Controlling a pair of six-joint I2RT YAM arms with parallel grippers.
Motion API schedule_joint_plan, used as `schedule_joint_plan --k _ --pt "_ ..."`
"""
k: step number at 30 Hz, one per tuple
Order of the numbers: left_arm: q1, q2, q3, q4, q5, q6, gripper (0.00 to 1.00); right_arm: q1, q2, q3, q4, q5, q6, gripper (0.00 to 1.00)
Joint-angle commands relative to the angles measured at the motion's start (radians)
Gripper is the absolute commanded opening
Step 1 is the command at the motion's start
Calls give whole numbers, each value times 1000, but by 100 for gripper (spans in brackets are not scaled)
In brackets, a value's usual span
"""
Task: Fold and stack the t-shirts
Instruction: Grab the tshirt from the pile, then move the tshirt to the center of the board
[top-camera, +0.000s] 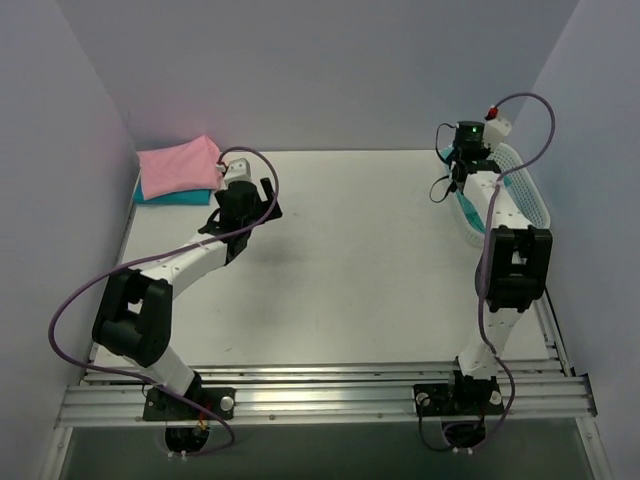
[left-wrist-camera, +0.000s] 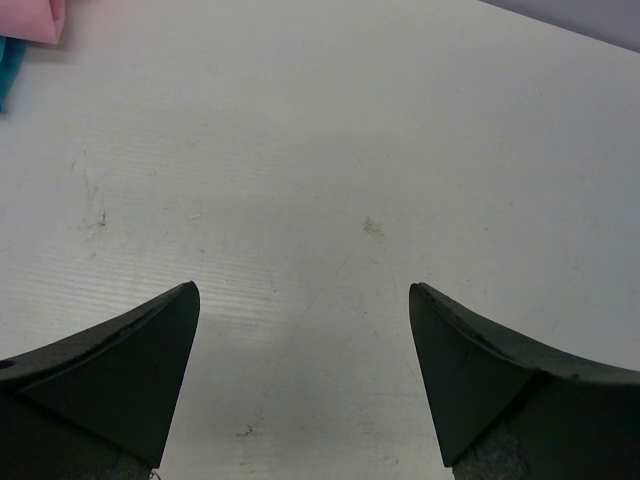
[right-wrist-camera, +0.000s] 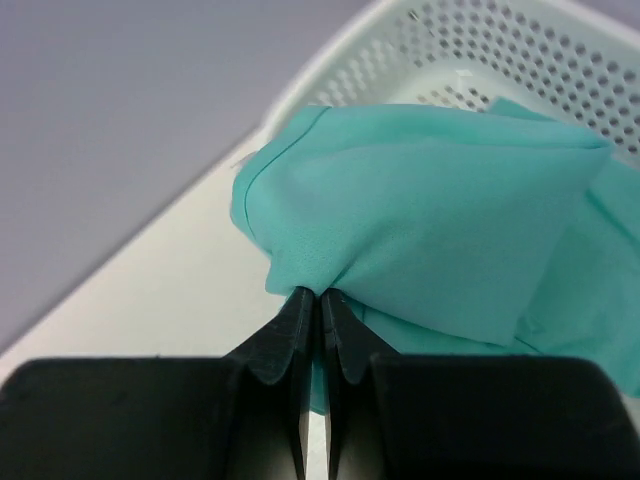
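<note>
Right gripper (right-wrist-camera: 318, 300) pinches a fold of the green shirt (right-wrist-camera: 430, 210) in the basket (right-wrist-camera: 520, 60), far right. Left gripper (left-wrist-camera: 303, 295) hangs wide open above the table (top-camera: 370, 260). Pink shirt (top-camera: 180, 165) lies folded atop the blue shirt (top-camera: 165, 198), far left.

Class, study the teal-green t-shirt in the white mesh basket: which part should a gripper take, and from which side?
Pinch a raised, bunched fold of the teal-green t-shirt from above, through the open top of the mesh basket: its walls block a sideways approach, and crumpled cloth offers thin ridges. The right gripper is shut on such a fold.
</note>
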Motion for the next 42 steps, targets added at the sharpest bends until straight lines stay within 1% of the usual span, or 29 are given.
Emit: schedule_joint_plan --k 1,3,4,5,6,7,12,14,16,17,18,19,20,21,23,24,26,28,30,33,34,37,40,42 --pt "8 -57 -7 51 12 6 95 88 -167 55 -3 65 -43 0" --pt "8 -58 -10 58 17 5 95 154 -212 104 -19 83 -79 0" --pt "8 -58 -10 58 18 5 95 227 -224 121 -36 103 -117 0" --pt "8 -58 -10 57 18 5 95 264 -244 136 -36 105 -133 0" --pt "8 -58 -8 52 20 5 95 299 -253 159 -67 100 -147 0" --pt "8 -61 -8 51 18 5 95 364 -261 171 -78 87 -159 0" --pt "8 -84 -19 48 -1 5 95 531 -284 216 -113 43 -176 0" --pt "11 -103 -24 42 -15 6 95 574 -304 181 -107 11 -150 0" --pt "14 -130 -34 37 -41 6 95 593 -322 126 -66 -25 -117 0" --pt "17 -141 -42 37 -54 5 95 600 -333 59 -52 -54 -89 0" --pt "19 -153 -56 37 -76 -3 95 614 -331 26 -18 -61 -77 2" --pt "22 -176 -64 38 -92 -6 95 619 -316 -32 -15 -56 -43 11" --pt "23 -190 -71 41 -97 -9 95 622 -304 -61 -7 -62 -43 20" --pt "25 -210 -88 48 -101 -15 95 631 -289 -85 12 -106 -29 58" --pt "25 -228 -105 64 -115 -24 95 649 -220 -135 36 -148 -9 94" --pt "26 -241 -117 71 -118 -27 95 677 -194 -138 52 -180 -7 100" --pt "26 -245 -123 72 -126 -33 95 702 -103 -129 48 -177 9 100" --pt "26 -249 -122 66 -126 -33 94 732 -33 -80 17 -187 11 100" --pt "26 -239 -123 68 -115 -32 94 748 -15 -51 -19 -147 8 100" --pt "26 -189 -104 75 -54 -18 94 754 -55 -98 -23 -101 6 100" --pt "26 -170 -85 81 -31 -12 94 754 -93 -115 -29 -35 2 100" --pt "23 -68 -50 153 119 2 94 751 -174 -192 -76 103 5 100" --pt "25 44 2 151 169 -10 94 749 -253 -273 -81 174 2 100" --pt "23 112 60 147 187 -18 94 746 -284 -299 -87 195 2 100"
